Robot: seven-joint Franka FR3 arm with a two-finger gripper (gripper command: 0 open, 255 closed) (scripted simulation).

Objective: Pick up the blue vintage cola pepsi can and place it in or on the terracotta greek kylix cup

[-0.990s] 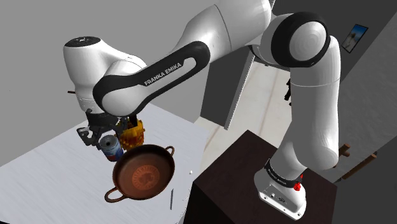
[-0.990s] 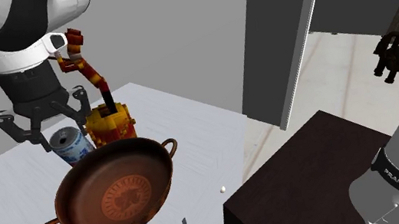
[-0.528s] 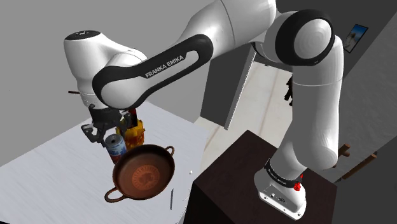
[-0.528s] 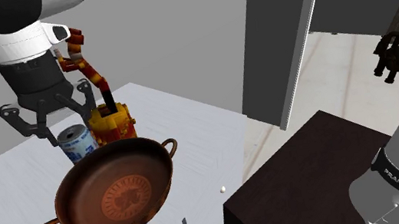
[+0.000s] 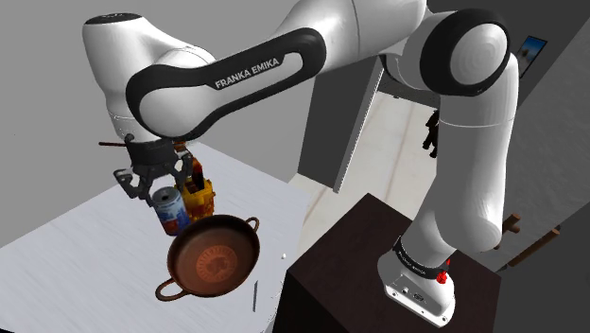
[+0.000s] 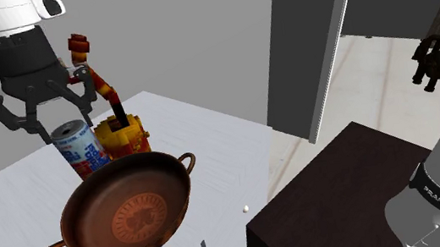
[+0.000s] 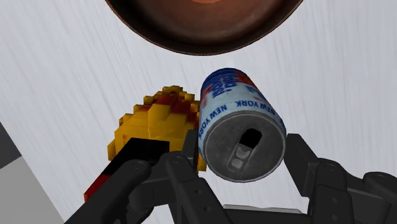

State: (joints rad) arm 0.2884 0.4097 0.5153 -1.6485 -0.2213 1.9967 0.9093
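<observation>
Black hand (image 7: 242, 151) pinches blue-white cola can (image 7: 240, 124) w/ silver top, tilted, over white bench (image 6: 0, 222) middle. Can base hidden behind brown two-handled kylix cup (image 6: 126, 214); bench contact unclear.

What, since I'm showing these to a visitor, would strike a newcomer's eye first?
The big white arm arching over the table, its black gripper clasping a blue-and-white can. Right beside the can lies a wide reddish-brown two-handled cup, with a yellow-and-red blocky object close by.
</observation>
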